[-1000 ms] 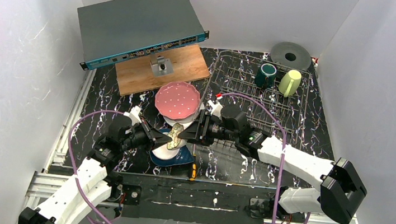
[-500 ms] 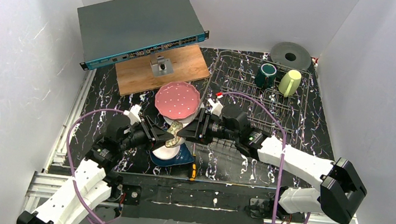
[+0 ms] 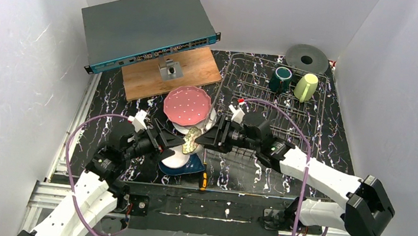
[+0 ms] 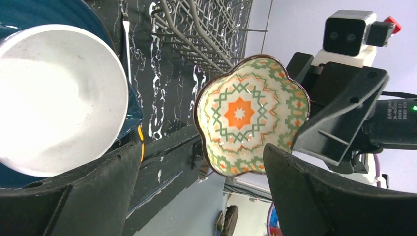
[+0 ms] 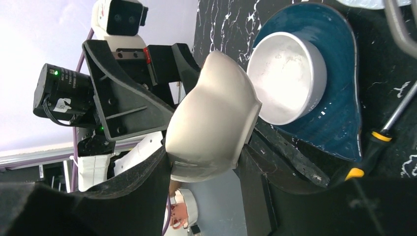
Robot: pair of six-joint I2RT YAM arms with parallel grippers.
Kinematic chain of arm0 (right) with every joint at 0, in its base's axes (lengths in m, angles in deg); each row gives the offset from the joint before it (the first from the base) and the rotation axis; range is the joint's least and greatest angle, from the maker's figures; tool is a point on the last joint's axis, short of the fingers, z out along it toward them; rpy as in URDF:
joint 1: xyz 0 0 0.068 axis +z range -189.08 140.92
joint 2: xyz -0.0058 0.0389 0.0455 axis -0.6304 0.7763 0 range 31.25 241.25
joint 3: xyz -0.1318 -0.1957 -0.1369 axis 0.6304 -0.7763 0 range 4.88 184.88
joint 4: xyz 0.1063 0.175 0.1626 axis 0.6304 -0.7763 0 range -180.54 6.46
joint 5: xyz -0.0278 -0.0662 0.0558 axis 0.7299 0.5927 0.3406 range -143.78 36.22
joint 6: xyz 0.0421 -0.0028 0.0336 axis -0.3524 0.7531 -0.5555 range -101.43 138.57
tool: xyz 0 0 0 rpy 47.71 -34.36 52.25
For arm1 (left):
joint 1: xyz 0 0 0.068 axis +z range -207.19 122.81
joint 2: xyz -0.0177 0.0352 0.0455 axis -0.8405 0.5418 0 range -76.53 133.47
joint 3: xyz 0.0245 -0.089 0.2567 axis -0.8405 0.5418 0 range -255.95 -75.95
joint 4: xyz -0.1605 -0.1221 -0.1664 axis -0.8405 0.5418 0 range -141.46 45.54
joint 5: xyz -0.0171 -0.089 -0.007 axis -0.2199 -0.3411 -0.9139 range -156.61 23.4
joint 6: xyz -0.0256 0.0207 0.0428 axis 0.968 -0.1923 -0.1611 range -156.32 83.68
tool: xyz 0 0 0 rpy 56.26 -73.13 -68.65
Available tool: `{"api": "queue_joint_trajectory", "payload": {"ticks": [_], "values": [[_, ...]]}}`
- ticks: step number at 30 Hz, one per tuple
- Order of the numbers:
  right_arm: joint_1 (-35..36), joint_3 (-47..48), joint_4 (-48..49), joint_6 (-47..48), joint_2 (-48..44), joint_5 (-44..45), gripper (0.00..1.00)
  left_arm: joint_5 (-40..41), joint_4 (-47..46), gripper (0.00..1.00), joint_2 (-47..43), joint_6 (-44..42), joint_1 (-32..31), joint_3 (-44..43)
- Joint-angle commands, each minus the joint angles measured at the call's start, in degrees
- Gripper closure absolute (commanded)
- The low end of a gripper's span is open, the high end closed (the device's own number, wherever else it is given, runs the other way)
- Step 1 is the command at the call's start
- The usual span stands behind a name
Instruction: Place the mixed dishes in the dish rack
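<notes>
The flower dish (image 3: pixel 192 140) hangs in the air just over the white bowl (image 3: pixel 175 159). It stands on its edge, running from 12 to 6 o'clock. Its back is cream, and inside are orange and green star shapes. The right gripper (image 3: pixel 207 140) pinches its rim from 3 o'clock. The left gripper (image 3: pixel 171 143) waits at 9 o'clock, jaws wide apart, not touching it. The rack (image 3: pixel 256 97) lies at 2 o'clock, on the right arm's side, so I think that arm should carry it there.
</notes>
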Motion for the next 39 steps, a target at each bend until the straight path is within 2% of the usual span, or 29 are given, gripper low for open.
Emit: {"api": "queue_joint_trajectory", "payload": {"ticks": [1,8,14,21,25,30,39], "values": [[-2.51,0.31,-0.81,2.59,-4.57,0.94,0.99,0.34,4.62,0.06,-1.25,-3.22,-0.04,-4.30],[-12.46,3.97,-15.34,11.79,-10.21,1.17,0.99,-0.50,8.63,0.03,-2.31,-6.29,-0.04,-7.96],[-24.11,10.37,-31.29,24.42,-12.87,1.51,0.99,-1.69,8.84,0.02,-2.68,-5.65,-0.04,-8.62],[-31.20,18.57,-45.46,37.17,-11.57,8.43,0.99,-2.73,7.93,0.02,-2.16,-5.25,-0.04,-8.74],[-35.43,20.09,-50.18,41.06,-8.70,10.22,0.99,-3.45,7.74,0.02,-1.64,-5.49,-0.04,-9.05],[-39.43,19.74,-51.42,43.24,-4.83,12.26,0.99,-3.72,8.97,0.02,-1.61,-6.02,-0.09,-9.65],[-40.66,22.13,-55.47,45.77,2.42,23.72,0.99,-3.73,12.85,0.02,-2.39,-7.81,-0.04,-11.20]]}}
